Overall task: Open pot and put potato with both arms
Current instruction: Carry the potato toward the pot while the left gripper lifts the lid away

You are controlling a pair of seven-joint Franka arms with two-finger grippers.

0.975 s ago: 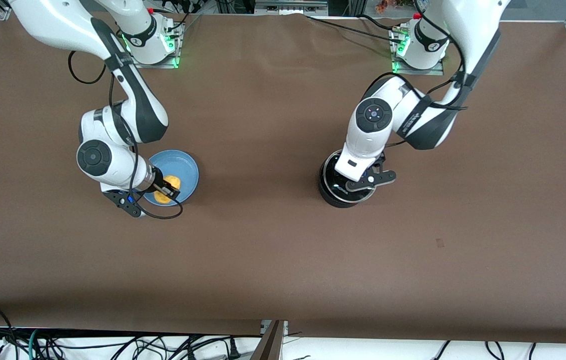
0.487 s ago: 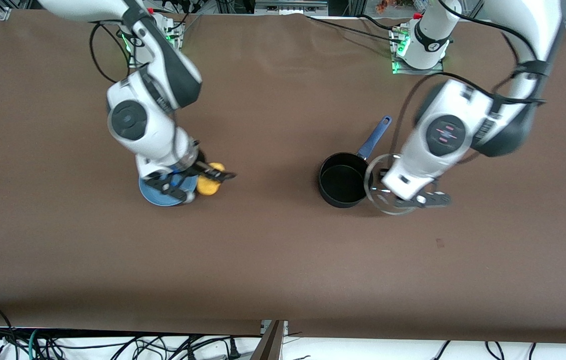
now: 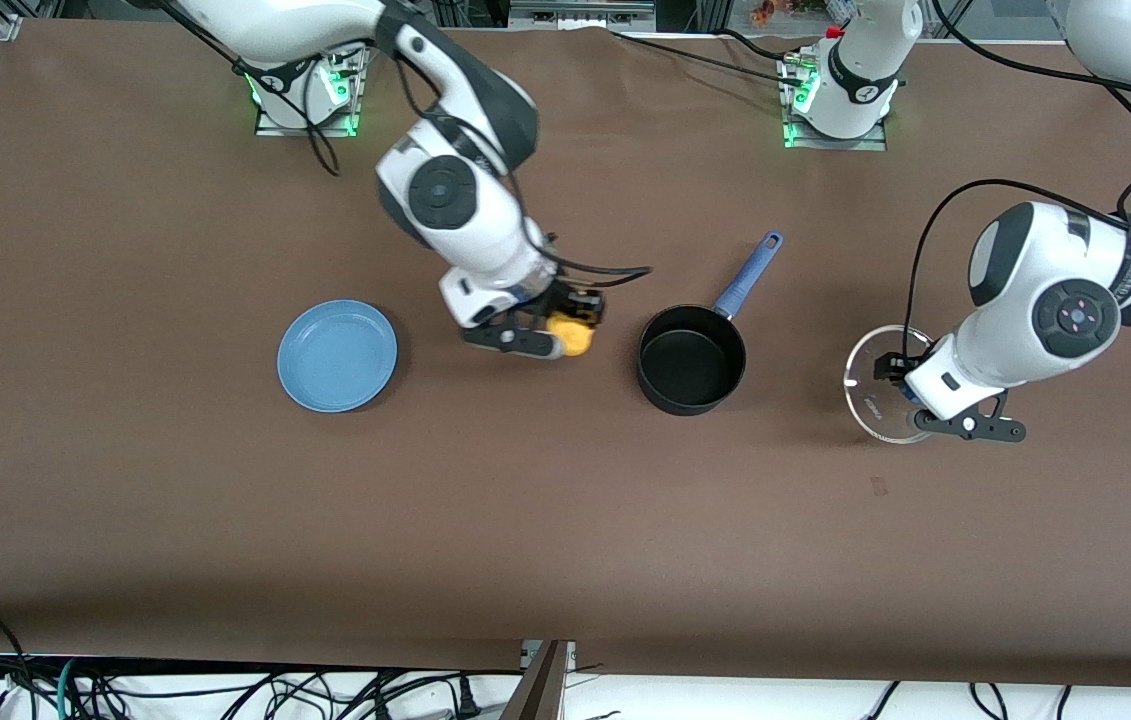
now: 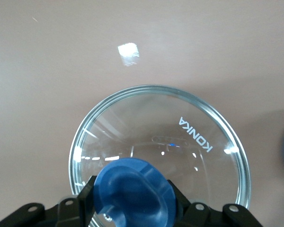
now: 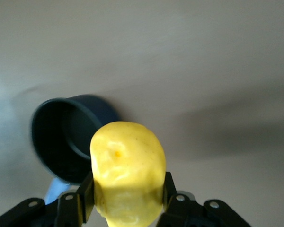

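Note:
The black pot [image 3: 690, 372] stands open and empty mid-table, its blue handle [image 3: 748, 276] pointing toward the robots' bases. My right gripper [image 3: 573, 325] is shut on the yellow potato [image 3: 573, 336] and holds it above the table between the plate and the pot. In the right wrist view the potato [image 5: 127, 172] sits between the fingers with the pot [image 5: 68, 137] ahead. My left gripper [image 3: 910, 392] is shut on the blue knob [image 4: 132, 194] of the glass lid [image 3: 875, 398], over the table toward the left arm's end, beside the pot. The lid [image 4: 199, 142] takes up the lower middle of the left wrist view.
The empty light-blue plate [image 3: 337, 355] lies toward the right arm's end of the table. Cables run along the table's edge nearest the front camera.
My right gripper has carried the potato from the plate toward the pot. My left gripper has lifted the lid off the pot and moved it toward the left arm's end.

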